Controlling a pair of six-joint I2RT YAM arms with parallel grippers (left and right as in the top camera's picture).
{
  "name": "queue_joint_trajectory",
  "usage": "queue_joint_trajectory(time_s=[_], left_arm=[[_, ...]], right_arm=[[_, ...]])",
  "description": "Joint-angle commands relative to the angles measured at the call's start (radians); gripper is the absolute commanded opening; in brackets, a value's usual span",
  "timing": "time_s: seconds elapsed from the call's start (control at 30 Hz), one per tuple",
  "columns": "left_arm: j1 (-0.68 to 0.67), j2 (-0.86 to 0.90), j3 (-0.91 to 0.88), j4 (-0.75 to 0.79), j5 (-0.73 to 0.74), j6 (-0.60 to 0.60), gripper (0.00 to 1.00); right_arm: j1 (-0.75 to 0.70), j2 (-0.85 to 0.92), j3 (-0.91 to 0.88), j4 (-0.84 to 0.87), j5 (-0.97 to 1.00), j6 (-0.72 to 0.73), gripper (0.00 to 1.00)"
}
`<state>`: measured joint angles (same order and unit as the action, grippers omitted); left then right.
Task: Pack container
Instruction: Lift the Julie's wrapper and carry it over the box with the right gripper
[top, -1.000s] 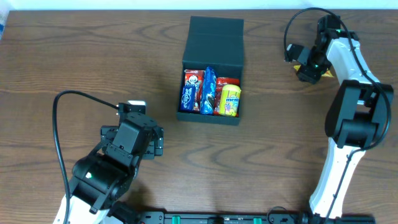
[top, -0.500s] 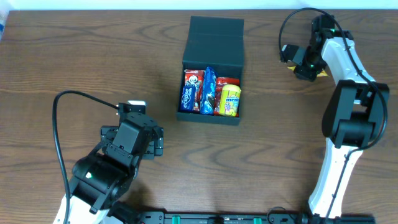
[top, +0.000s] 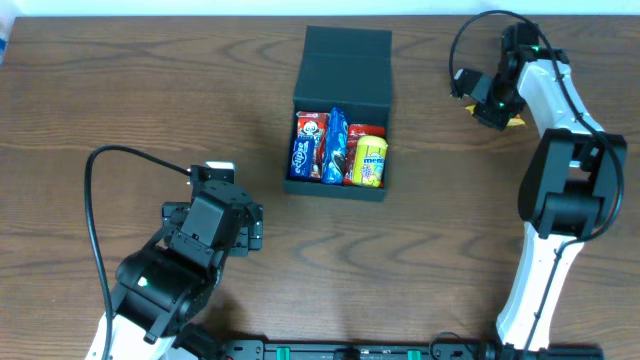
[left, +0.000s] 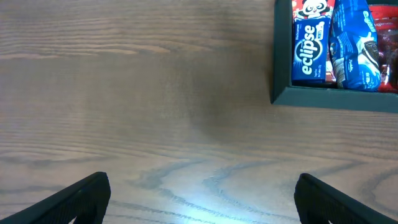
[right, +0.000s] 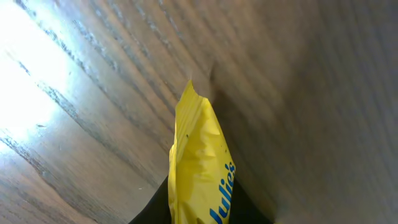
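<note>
Mid-table, dark square open-lidded container (top: 346, 66)

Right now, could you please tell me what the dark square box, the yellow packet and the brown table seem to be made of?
Dark matte square box: probably stiff card, dull with crisp folded edges. Crinkled yellow packet: thin glossy plastic film, creased and shiny. Brown table: wood or wood-look laminate; grain shows, with a glare patch.

Fixed overhead camera looks straight down on the whole table (top: 120, 90); my left wrist camera skims low across the wood, catching at upper right of its frame the container (left: 323, 96) corner the overhead also shows; my right wrist camera sits tight against a yellow packet (right: 196, 168)
</note>
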<state>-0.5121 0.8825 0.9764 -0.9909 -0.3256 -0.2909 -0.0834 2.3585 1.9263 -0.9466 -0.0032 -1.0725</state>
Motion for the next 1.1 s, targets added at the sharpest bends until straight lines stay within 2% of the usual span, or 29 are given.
queue_joint_trajectory(time_s=[0.0, 0.23, 0.33, 0.53, 0.77, 0.93, 1.07], left_arm=[[0.003, 0.0, -0.002, -0.003, -0.021, -0.001, 0.95], [0.003, 0.0, -0.002, -0.003, -0.021, -0.001, 0.95], [0.003, 0.0, -0.002, -0.003, -0.021, -0.001, 0.96], [0.003, 0.0, -0.002, -0.003, -0.021, -0.001, 0.96], [0.003, 0.0, -0.002, -0.003, -0.021, -0.001, 0.95], [0.003, 0.0, -0.002, -0.003, -0.021, -0.001, 0.95], [0.003, 0.0, -0.002, -0.003, -0.021, -0.001, 0.95]], right_arm=[[0.006, -0.079, 0.009, 0.014, -0.012, 0.075, 0.07], [0.023, -0.215, 0.009, 0.015, -0.012, 0.292, 0.06], [0.046, -0.282, 0.009, 0.007, -0.012, 0.425, 0.02], [0.122, -0.39, 0.009, -0.041, -0.012, 0.736, 0.01], [0.274, -0.466, 0.009, -0.129, -0.012, 1.154, 0.02], [0.438, -0.5, 0.009, -0.146, -0.01, 1.427, 0.02], [0.581, -0.501, 0.008, -0.138, 0.069, 1.669, 0.01]])
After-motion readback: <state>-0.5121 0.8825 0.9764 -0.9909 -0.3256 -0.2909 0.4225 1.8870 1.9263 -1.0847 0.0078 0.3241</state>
